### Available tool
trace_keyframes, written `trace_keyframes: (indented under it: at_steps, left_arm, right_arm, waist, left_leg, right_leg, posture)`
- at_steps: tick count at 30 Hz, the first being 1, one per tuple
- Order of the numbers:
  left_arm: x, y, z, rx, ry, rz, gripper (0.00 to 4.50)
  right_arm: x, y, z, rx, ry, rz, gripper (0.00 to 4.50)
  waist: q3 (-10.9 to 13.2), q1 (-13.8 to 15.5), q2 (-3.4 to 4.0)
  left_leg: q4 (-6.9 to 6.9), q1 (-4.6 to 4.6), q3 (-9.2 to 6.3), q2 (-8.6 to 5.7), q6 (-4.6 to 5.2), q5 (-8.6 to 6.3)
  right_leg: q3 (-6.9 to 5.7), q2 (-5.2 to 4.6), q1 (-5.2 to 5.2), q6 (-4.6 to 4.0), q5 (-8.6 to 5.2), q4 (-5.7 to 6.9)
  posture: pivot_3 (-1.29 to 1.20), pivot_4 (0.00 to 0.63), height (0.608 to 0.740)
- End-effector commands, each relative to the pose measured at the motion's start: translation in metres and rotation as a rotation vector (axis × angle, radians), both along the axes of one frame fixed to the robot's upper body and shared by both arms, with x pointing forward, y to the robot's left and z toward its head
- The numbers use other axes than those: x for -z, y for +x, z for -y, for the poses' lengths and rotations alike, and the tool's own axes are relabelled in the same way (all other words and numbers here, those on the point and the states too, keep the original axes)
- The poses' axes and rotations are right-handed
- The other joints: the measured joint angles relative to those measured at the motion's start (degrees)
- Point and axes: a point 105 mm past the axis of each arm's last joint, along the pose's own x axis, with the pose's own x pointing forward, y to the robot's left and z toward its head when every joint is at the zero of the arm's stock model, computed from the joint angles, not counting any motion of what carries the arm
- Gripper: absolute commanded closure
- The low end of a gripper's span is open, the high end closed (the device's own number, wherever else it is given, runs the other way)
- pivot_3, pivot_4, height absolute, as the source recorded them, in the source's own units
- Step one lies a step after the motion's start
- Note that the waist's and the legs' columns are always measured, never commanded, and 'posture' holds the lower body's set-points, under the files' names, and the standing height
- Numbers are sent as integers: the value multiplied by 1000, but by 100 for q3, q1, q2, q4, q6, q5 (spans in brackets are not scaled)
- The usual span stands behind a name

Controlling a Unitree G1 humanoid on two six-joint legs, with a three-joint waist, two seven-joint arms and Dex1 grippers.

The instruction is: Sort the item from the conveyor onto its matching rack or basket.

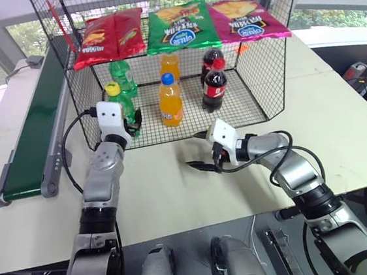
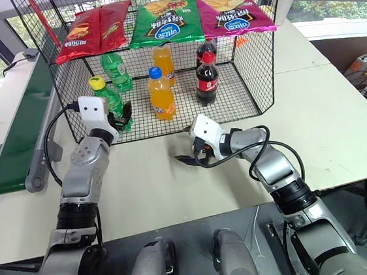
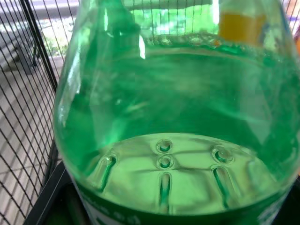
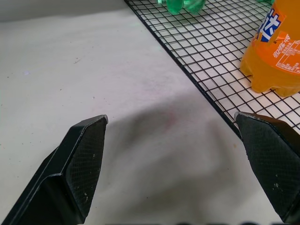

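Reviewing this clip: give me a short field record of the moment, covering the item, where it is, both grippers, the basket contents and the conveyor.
item: green bottle with yellow cap
item place: at the front left corner of the black wire basket, upright; whether it stands on the mesh floor cannot be told
left gripper: jaws shut on the bottle's lower body
right gripper: jaws open, holding nothing, over the table in front of the basket
basket contents: green bottle with green cap, two orange bottles, two cola bottles
conveyor: belt bare

You could read nothing sure: chip bags' (image 2: 162, 18) logos blurred, orange bottle's (image 4: 276, 51) label unreadable beyond the right fingertip (image 4: 274, 164).
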Motion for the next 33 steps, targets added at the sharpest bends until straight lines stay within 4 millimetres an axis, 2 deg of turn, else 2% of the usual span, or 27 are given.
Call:
trace_keyframes:
  at_steps: [1,6,9,16,23,33]
  left_arm:
    - [-24,5,4,6,0,100,1563]
    - [-21,10,5,5,-13,94,1563]
    - [-20,12,6,5,-18,94,45]
    - [-25,7,6,5,-18,106,15]
    - [-55,-10,2,-8,-29,194,15]
    - [-87,-32,3,-6,-30,274,15]
  right_arm:
    - [-20,-1,-3,-11,16,56,0]
    - [-20,1,-1,11,3,53,0]
    - [-21,1,-1,11,3,53,0]
    - [-22,-1,-3,1,3,48,0]
    - [-22,-4,-6,-15,8,41,0]
    - [-22,-5,-8,-30,6,40,0]
  waist:
    - [0,0,0]
    - [0,3,0]
    - [0,2,0]
    - [0,-6,0]
    - [0,-4,0]
    - [0,-3,0]
  left_leg:
    - [0,0,0,0,0,0]
    - [0,0,1,0,0,0]
    - [0,0,1,0,0,0]
    - [0,2,1,0,0,0]
    - [0,2,0,1,0,0]
    - [0,2,-1,1,0,0]
  right_leg:
    - [0,0,0,0,0,0]
    - [0,0,0,0,0,0]
    - [0,0,0,1,0,0]
    - [0,-1,2,0,0,2]
    - [0,-1,2,1,0,2]
    - [0,-1,3,1,0,3]
  posture:
    - [0,150,740]
    - [0,150,740]
    - [0,150,740]
    - [0,150,740]
    - [0,150,740]
    - [0,150,740]
